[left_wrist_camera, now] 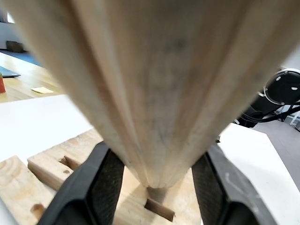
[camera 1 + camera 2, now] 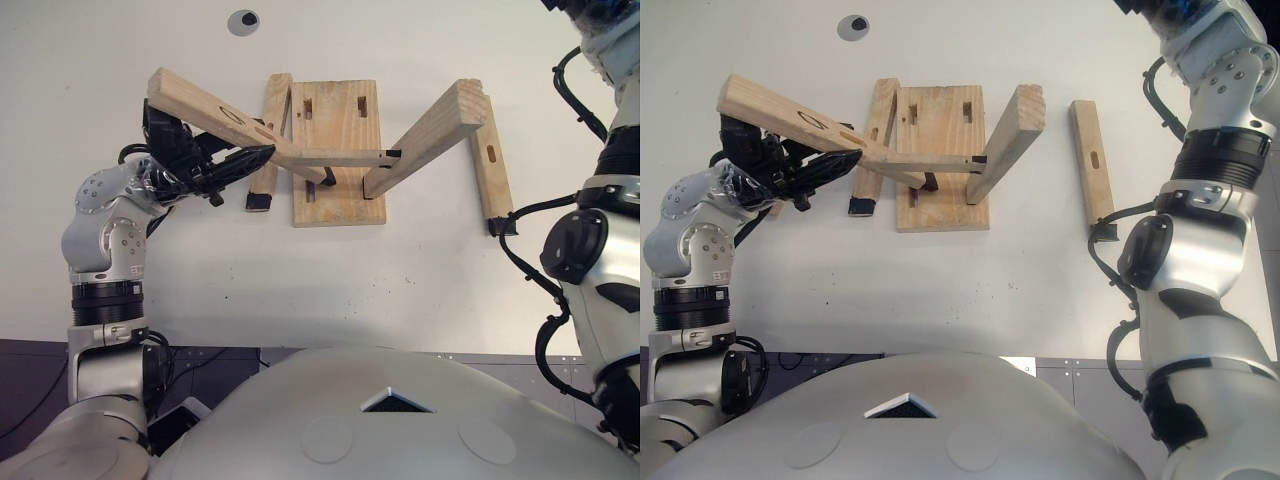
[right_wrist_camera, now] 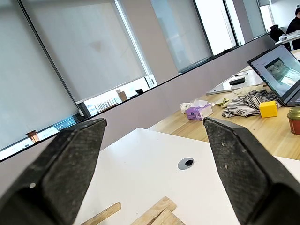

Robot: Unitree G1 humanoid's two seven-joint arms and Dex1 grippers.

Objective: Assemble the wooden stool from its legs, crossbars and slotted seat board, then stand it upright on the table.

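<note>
holding a tilted leg (image 2: 200,105) in the left gripper (image 2: 250,160), fingers (image 1: 98,183) clamped on its two faces near the lower end. joined through a crossbar (image 2: 340,157) to a second leg (image 2: 430,135), the pair slanting up over the seat board (image 2: 330,100), itself flat on the bench (image 2: 300,300). second leg's foot down at the board, seated or not impossible to tell. looks like the step of setting leg ends into the slots (image 1: 159,208); judged early to middle of the task.

keep the grip firm and low. bring the held end straight above its slot, then stand the leg nearer upright before pressing, never while slanted. avoid twisting, for fear of levering the crossbar joint apart. ease down gently, so as not to shove the board along the bench.

right gripper (image 3: 152,123) high and well away from the parts, fingers wide apart, holding nothing; could well steady the second leg or the board.

just beside the board's left edge, a loose leg (image 2: 277,100), close under the left gripper and easily nudged. well off to the right, another loose leg (image 2: 490,175). farther back, a round cable hole (image 2: 243,21), out of the way.
</note>
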